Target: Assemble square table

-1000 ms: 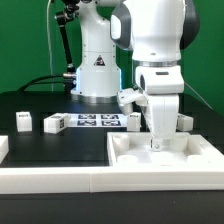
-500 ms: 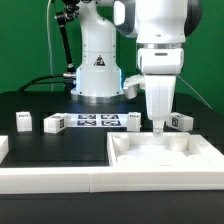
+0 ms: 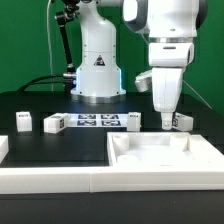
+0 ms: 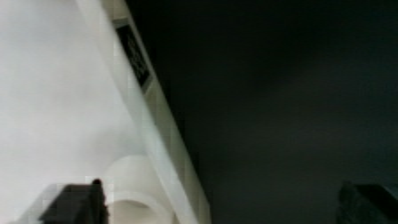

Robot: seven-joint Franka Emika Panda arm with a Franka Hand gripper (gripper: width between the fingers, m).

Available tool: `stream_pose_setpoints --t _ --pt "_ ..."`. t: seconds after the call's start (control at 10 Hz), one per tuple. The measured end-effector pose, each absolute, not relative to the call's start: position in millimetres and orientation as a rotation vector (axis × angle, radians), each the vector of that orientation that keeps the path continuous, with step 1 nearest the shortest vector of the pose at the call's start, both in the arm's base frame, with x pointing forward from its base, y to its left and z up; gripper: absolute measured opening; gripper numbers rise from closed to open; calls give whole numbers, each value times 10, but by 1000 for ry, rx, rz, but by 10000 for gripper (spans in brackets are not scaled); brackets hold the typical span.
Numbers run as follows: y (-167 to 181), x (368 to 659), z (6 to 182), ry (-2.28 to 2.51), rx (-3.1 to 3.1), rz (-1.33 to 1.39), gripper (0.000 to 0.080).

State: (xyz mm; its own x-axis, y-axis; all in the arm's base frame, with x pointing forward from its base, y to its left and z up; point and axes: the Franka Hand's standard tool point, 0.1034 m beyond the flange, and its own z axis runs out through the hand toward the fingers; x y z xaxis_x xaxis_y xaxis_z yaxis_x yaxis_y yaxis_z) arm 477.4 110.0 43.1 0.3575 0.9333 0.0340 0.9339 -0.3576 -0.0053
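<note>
Hovering gripper [image 3: 165, 125], jaws wide apart (nothing held), above square table [image 3: 150, 172].

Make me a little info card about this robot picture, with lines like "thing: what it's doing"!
end effector: open, holding nothing, hanging above the far rim of the table top
table top: white square tray, lying flat at the front, on the exterior view's right
leg blocks: four, loose on the black table behind the tray
marker board: flat, between the two middle blocks
nearest block to end effector: the one on the exterior view's far right
</note>
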Motion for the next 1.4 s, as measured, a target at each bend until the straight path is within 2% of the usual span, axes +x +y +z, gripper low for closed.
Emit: stream_pose_setpoints --t 0.2,0.8,1.1,1.4 --pt "1098 4772 428 -1751 -2578 -38 649" --pt "1522 4519 470 -830 -2989 -22 649" --pt "1533 4509 463 -814 -2991 -23 649" --pt "1776 4304 418 -933 -2954 -34 649"
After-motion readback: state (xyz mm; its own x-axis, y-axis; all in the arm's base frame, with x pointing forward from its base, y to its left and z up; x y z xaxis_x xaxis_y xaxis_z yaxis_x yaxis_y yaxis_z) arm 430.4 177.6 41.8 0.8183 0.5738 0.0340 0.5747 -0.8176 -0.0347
